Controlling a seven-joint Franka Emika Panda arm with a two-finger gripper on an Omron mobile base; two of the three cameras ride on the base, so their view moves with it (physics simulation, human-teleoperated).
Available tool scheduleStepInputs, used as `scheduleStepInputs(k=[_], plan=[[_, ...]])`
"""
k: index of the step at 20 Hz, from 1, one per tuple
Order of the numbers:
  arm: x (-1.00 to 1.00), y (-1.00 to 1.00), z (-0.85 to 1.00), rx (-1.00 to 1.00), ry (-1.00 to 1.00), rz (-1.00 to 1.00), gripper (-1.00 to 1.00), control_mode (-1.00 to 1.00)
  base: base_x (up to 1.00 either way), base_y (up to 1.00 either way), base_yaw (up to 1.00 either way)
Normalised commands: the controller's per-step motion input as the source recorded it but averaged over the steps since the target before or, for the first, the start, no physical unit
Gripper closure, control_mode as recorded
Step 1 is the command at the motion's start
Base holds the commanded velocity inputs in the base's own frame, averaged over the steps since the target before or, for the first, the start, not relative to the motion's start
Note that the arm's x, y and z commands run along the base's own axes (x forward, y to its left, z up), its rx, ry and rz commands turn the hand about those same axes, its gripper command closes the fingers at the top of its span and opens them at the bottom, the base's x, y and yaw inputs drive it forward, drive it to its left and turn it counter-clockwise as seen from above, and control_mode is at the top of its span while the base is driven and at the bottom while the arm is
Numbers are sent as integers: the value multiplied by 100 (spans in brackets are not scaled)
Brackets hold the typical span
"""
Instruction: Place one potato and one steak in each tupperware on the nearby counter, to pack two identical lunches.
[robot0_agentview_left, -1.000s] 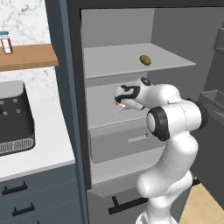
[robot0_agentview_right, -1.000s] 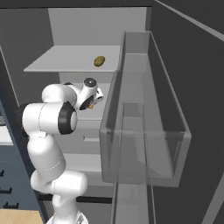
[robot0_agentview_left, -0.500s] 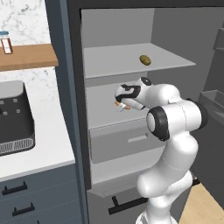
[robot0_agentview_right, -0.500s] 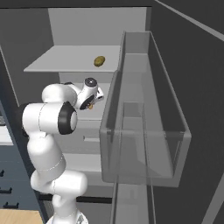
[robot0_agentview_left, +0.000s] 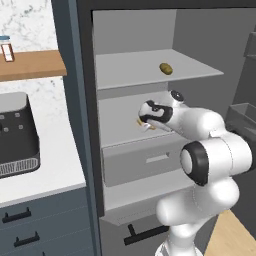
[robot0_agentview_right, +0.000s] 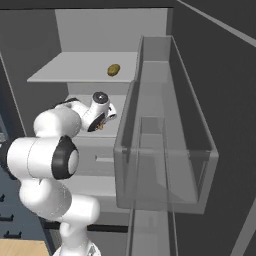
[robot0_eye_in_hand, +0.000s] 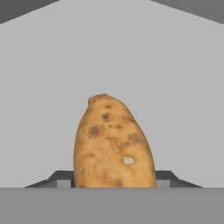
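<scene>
My gripper (robot0_agentview_left: 142, 121) reaches into the open fridge, just over its middle shelf (robot0_agentview_left: 120, 132), and is shut on a potato (robot0_eye_in_hand: 113, 144). This brown speckled potato stands lengthwise between the two dark fingertips (robot0_eye_in_hand: 168, 178) in the hand view. From the right base view the gripper (robot0_agentview_right: 101, 126) shows a sliver of tan at its tip. A second potato (robot0_agentview_left: 166, 68) (robot0_agentview_right: 114, 70) lies alone on the upper shelf (robot0_agentview_left: 135, 70). The white counter (robot0_agentview_left: 50, 165) runs left of the fridge. The steak and the tupperware are out of view.
A black appliance (robot0_agentview_left: 15, 135) stands on the counter under a wooden wall shelf (robot0_agentview_left: 35, 65) that holds a small jar (robot0_agentview_left: 6, 48). A grey drawer (robot0_agentview_left: 145, 161) sits below the middle shelf. The open fridge door's clear bins (robot0_agentview_right: 165, 150) crowd the arm's right side.
The jaws have closed on the potato since a second ago. The arm has drawn back and the second potato lies where it was.
</scene>
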Motion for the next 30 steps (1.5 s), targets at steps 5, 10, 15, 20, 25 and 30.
scheduleStepInputs(k=[5,10,15,20,25,30], plan=[[-53,-21,93,-1,2,-10,100,-100,0,0,0],[-17,-34,100,-1,24,-16,100,-100,0,0,0],[-82,-23,30,0,19,-20,100,-100,0,0,0],[-100,-3,-6,0,-8,-9,100,-100,0,0,0],[-72,0,-10,0,-6,-1,100,-100,0,0,0],[-23,0,0,0,0,0,100,100,-9,0,0]])
